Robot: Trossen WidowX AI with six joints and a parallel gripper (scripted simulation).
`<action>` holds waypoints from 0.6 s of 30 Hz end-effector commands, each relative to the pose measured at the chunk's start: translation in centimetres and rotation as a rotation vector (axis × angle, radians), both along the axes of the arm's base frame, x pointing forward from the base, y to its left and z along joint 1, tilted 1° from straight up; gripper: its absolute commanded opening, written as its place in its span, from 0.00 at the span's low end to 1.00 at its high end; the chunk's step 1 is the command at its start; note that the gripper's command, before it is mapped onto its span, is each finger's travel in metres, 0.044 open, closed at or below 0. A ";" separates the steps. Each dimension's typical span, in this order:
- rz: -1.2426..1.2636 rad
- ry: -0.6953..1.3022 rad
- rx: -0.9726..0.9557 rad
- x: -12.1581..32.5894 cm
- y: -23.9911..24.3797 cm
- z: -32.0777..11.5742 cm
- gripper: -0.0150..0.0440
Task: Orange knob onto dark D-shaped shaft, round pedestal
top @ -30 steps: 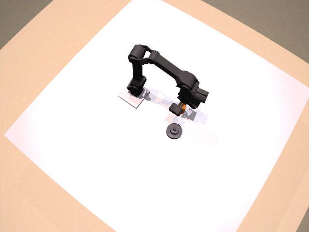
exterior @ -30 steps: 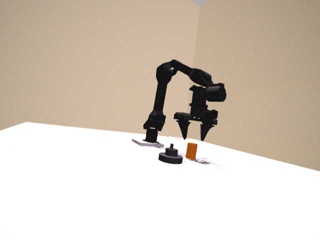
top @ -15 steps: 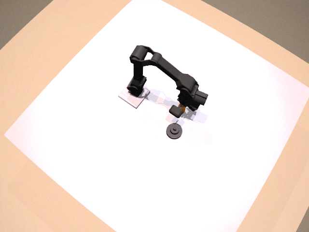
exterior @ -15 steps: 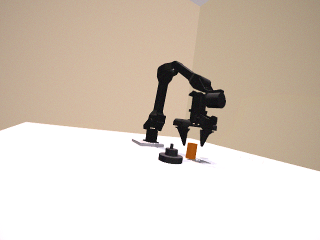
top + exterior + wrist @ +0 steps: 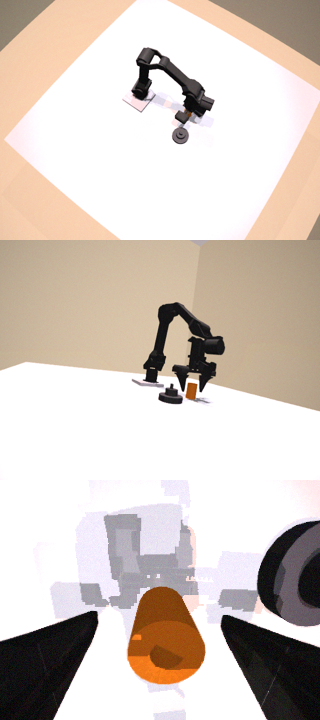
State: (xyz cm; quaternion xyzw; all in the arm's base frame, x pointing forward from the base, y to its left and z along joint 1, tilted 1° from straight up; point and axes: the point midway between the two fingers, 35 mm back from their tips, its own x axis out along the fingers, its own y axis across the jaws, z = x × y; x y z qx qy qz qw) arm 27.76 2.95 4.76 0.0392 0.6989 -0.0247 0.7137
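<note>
The orange knob (image 5: 189,114) (image 5: 191,394) (image 5: 162,630) stands upright on the table. In the wrist view its top hole looks D-shaped, with the flat edge toward the upper right. My gripper (image 5: 192,391) (image 5: 161,619) is open and points down. Its fingertips are on either side of the knob's upper part, with a gap on each side. The dark round pedestal (image 5: 180,141) (image 5: 170,398) (image 5: 291,582) stands beside the knob, cut by the right edge in the wrist view. Its thin shaft (image 5: 180,133) (image 5: 171,386) points up bare; its flat side cannot be made out.
The arm's pale base plate (image 5: 140,106) (image 5: 148,384) lies on the white table (image 5: 129,167) (image 5: 129,433), behind the pedestal in the exterior view. The pedestal is the nearest obstacle to the gripper. Shadows of the arm fall around the knob.
</note>
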 end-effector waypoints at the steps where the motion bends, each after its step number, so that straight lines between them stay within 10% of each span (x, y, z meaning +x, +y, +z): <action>1: -0.004 0.010 -0.006 -0.2 -0.1 -0.8 1.00; 8: -0.004 0.010 -0.006 -0.3 -0.1 -1.7 1.00; 18: -0.004 0.010 -0.006 -0.3 -0.1 -1.7 0.59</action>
